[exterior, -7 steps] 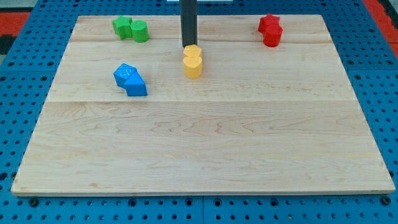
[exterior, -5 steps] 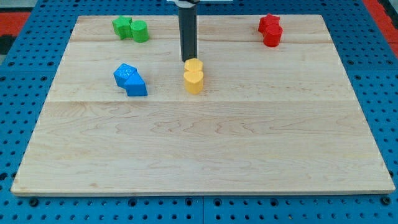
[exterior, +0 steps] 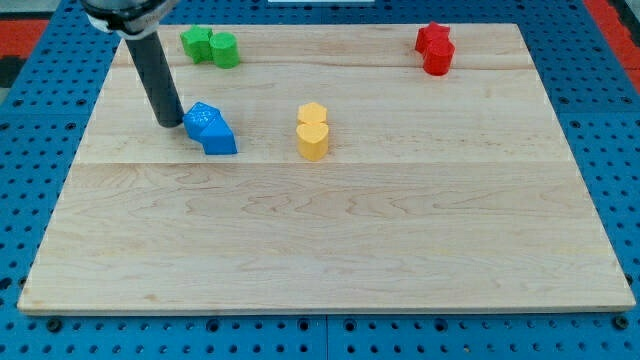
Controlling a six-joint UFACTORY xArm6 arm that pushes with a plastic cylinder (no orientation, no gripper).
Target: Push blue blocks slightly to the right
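Shifted from yellow blocks (exterior: 312,130) over to left of blue blocks (exterior: 209,129), my tip (exterior: 170,123) just beside; no claw fitted; rightward push not yet begun.

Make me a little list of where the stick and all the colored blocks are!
my tip: just left of the blue blocks, about touching
blue blocks: pair, view's left, middle height
yellow blocks: pair, near centre
green blocks: pair, view's top left
red blocks: pair, view's top right
board: wooden
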